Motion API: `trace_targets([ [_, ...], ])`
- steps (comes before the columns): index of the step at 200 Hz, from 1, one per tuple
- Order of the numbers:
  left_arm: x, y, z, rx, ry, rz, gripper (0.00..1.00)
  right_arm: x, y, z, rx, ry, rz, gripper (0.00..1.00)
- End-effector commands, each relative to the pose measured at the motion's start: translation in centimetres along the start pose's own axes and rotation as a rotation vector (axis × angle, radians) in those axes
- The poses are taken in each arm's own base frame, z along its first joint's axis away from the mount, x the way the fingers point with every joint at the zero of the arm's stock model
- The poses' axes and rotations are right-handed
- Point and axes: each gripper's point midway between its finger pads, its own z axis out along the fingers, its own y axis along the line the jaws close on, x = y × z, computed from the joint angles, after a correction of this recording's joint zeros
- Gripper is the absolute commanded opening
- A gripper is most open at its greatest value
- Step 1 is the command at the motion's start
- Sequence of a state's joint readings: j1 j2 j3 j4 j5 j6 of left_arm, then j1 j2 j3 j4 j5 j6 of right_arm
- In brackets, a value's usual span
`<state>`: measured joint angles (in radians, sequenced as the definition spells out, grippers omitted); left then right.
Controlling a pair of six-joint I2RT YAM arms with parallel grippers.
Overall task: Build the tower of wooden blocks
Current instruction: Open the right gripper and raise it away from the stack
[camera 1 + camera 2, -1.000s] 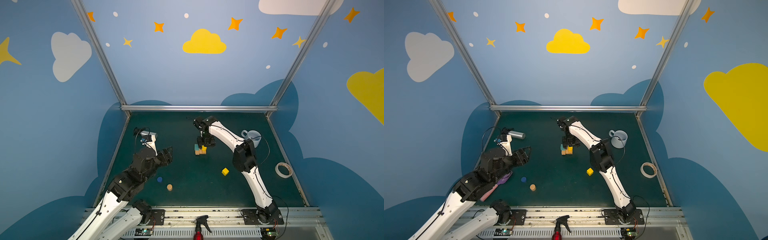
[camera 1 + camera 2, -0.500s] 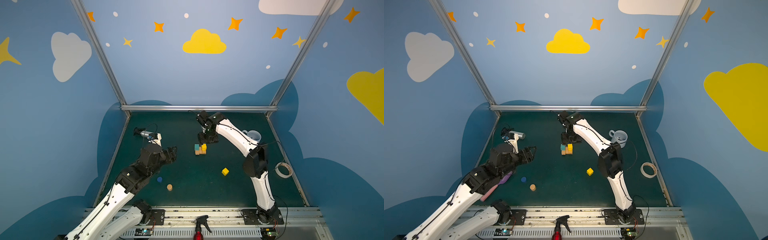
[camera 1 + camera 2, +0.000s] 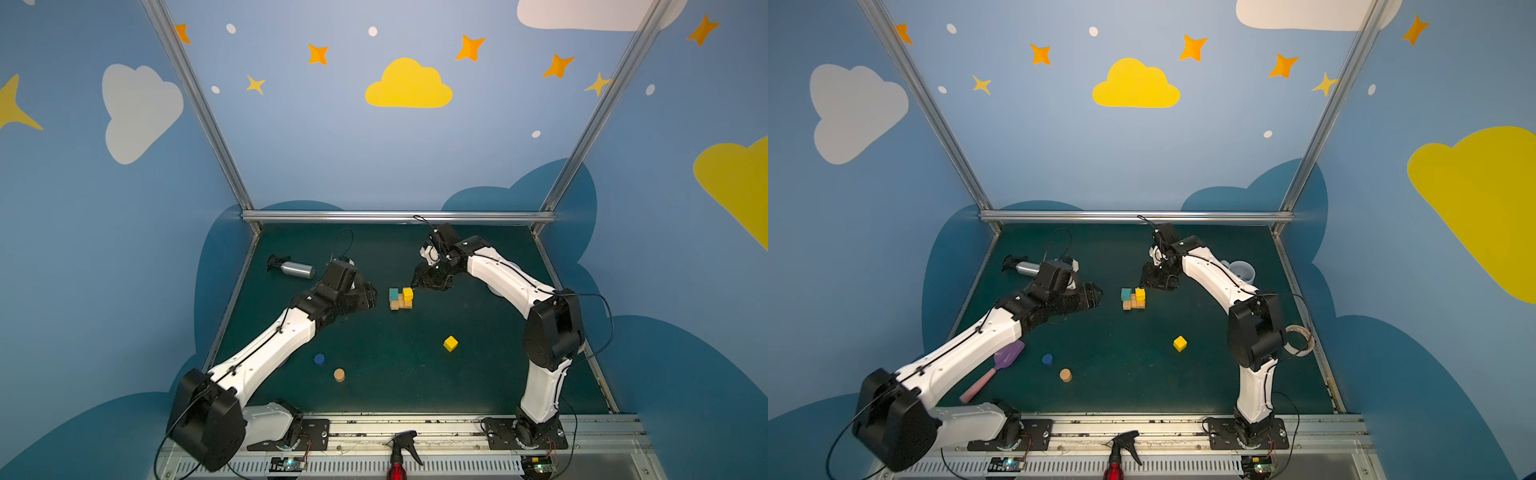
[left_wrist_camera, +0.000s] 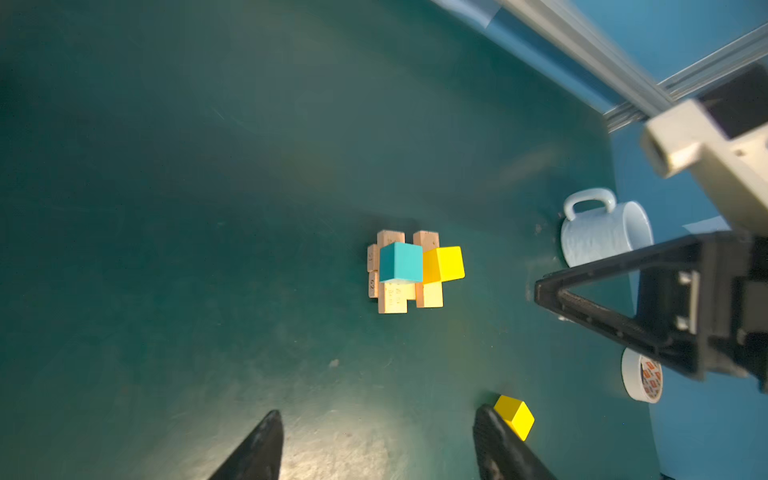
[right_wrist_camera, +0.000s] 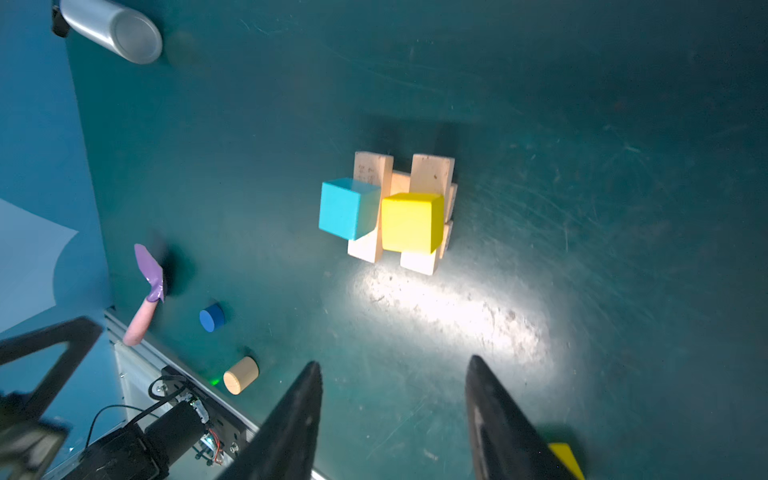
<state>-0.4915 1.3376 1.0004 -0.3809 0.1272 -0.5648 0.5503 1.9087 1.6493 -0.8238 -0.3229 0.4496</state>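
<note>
Your left gripper (image 4: 376,415) and right gripper (image 5: 394,365) both hang apart and empty, flanking the tower (image 3: 401,298); clip its edge-perched yellow cube (image 5: 411,222) reaching in and you'll likely topple it.

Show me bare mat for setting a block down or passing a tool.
Widest bare patch: near middle, between the tan cylinder, the loose yellow cube and the front rail. Another: the far strip between the silver bottle, the back rail and the right tool. Crowded: around the tower, which the left tool and right tool flank.
</note>
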Motion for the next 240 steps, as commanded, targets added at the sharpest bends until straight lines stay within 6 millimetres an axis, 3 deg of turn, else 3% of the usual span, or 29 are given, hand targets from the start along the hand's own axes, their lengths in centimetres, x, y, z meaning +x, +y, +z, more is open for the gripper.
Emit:
trace_targets([
  [1,-0.3,-2.1,1.8,0.076,0.086,0.0,0.66,-1.2,1.2,0.0,-0.106,-0.039,-0.029,0.51],
  [27,-0.2,-2.1,4.8,0.069,0.148,-0.006,0.58,-1.6,-0.1,0.8,-0.117,-0.034,-0.008,0.49],
  [76,0.7,-0.8,8.6,0.002,0.246,-0.003,0.57,-2.3,-1.2,2.0,-0.142,-0.027,0.021,0.49],
  [92,1.0,-0.6,9.5,-0.002,0.263,-0.012,0.57,-2.5,-1.4,2.5,-0.15,-0.022,0.032,0.54],
  [240,0.7,-1.0,13.7,0.021,0.317,-0.036,0.39,-2.7,-2.2,5.3,-0.184,0.026,0.088,0.47],
])
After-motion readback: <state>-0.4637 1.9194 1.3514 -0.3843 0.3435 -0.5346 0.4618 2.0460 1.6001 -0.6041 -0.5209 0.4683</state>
